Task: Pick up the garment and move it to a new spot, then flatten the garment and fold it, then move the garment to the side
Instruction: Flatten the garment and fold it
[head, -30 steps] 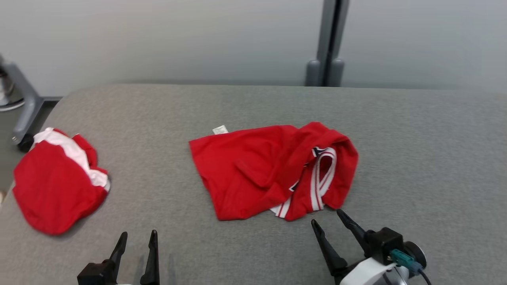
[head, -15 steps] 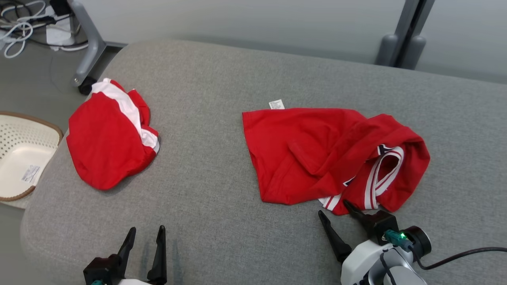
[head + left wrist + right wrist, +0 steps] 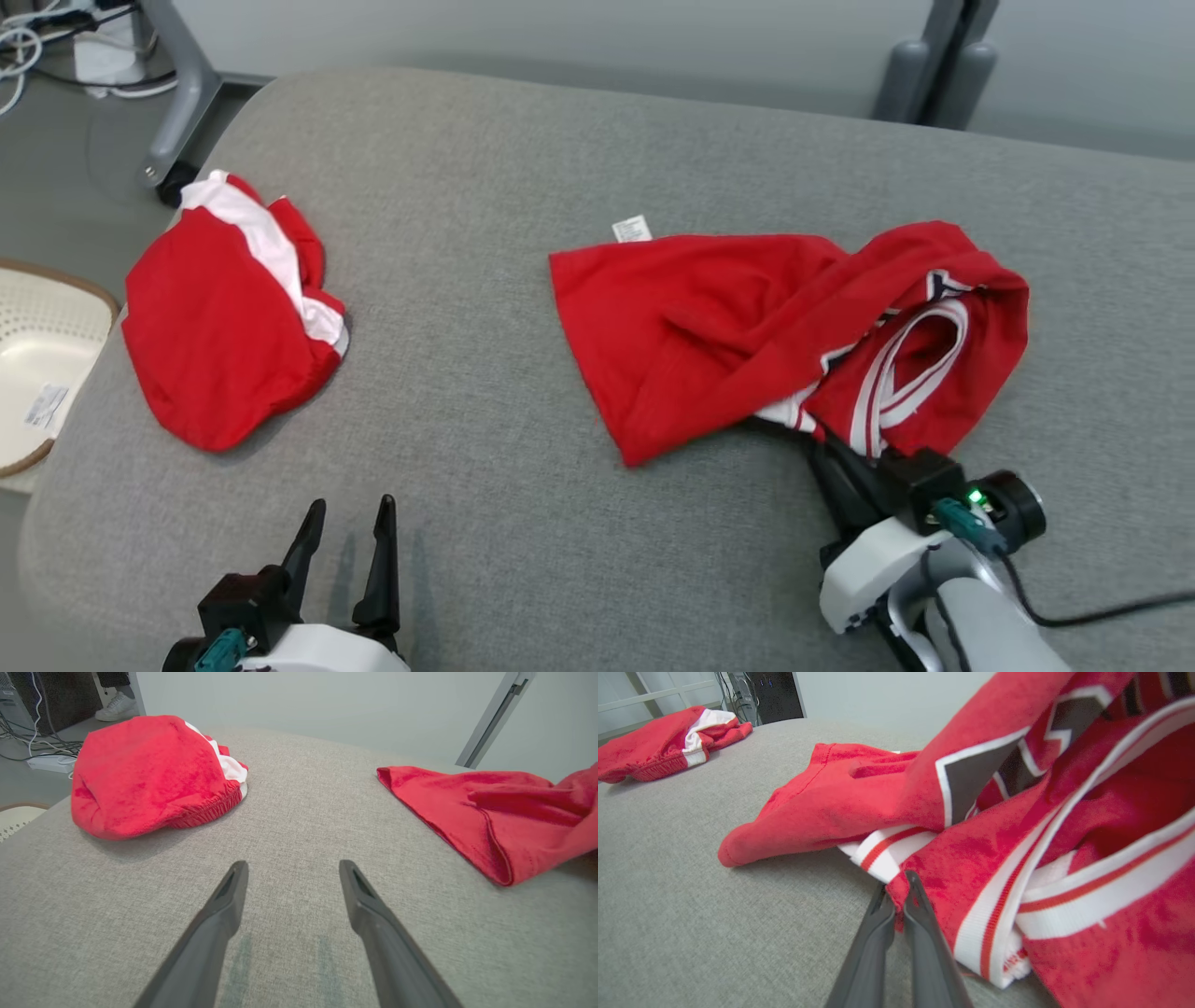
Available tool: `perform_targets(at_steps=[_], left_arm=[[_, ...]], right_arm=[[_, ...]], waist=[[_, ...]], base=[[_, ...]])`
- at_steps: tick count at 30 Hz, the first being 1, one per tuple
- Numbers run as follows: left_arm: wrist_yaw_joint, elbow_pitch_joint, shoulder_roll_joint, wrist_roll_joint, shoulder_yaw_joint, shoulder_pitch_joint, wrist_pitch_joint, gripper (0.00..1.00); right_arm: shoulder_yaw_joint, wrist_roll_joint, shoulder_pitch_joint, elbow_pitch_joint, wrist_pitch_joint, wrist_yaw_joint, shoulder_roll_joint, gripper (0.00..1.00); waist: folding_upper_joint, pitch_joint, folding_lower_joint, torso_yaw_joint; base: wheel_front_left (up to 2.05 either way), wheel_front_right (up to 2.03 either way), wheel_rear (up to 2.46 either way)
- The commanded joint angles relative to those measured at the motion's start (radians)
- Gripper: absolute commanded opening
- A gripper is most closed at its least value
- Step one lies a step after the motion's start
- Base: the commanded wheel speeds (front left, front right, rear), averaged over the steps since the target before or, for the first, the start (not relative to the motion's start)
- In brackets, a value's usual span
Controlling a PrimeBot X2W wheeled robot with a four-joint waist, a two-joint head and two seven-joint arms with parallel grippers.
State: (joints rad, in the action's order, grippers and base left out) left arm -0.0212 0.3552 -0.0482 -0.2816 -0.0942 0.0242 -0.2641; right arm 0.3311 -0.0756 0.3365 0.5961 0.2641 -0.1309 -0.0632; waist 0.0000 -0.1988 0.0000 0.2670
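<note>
1. Right gripper [image 3: 896, 886] clamps the near hem of the red jersey [image 3: 709, 317], lying mid grey fabric surface [image 3: 523, 523]; left gripper [image 3: 347, 527] hovers spread, empty.
2. Pickup step; next, lift and carry it elsewhere.

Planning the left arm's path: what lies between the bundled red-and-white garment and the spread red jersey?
Bare grey fabric surface separates the bundled red-and-white garment from the red jersey, as the head view shows.
</note>
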Motion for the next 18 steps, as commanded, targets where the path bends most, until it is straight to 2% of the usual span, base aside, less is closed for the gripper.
perform_targets(at_steps=[1, 7, 12, 18], left_arm=[[-0.004, 0.002, -0.004, 0.005, 0.005, -0.002, -0.001, 1.00], [-0.013, 0.011, -0.004, 0.022, 0.013, -0.014, -0.001, 1.00], [-0.021, 0.016, -0.004, 0.028, 0.009, -0.021, -0.001, 1.00], [-0.014, 0.021, -0.004, 0.019, 0.001, -0.038, -0.001, 1.00]], right_arm=[[-0.008, -0.009, -0.013, -0.028, 0.001, 0.000, -0.013, 0.00], [-0.063, -0.027, -0.025, -0.209, 0.000, 0.000, -0.070, 0.00], [-0.086, -0.033, 0.023, -0.271, 0.000, 0.000, -0.110, 0.00], [-0.119, -0.055, 0.081, -0.328, 0.000, 0.000, -0.136, 0.00]], waist=[[0.0000, 0.024, 0.0000, -0.025], [0.0000, 0.099, 0.0000, -0.106], [0.0000, 0.148, 0.0000, -0.158], [0.0000, 0.174, 0.0000, -0.187]], base=[[0.00, 0.00, 0.00], [0.00, 0.00, 0.00], [0.00, 0.00, 0.00], [0.00, 0.00, 0.00]])
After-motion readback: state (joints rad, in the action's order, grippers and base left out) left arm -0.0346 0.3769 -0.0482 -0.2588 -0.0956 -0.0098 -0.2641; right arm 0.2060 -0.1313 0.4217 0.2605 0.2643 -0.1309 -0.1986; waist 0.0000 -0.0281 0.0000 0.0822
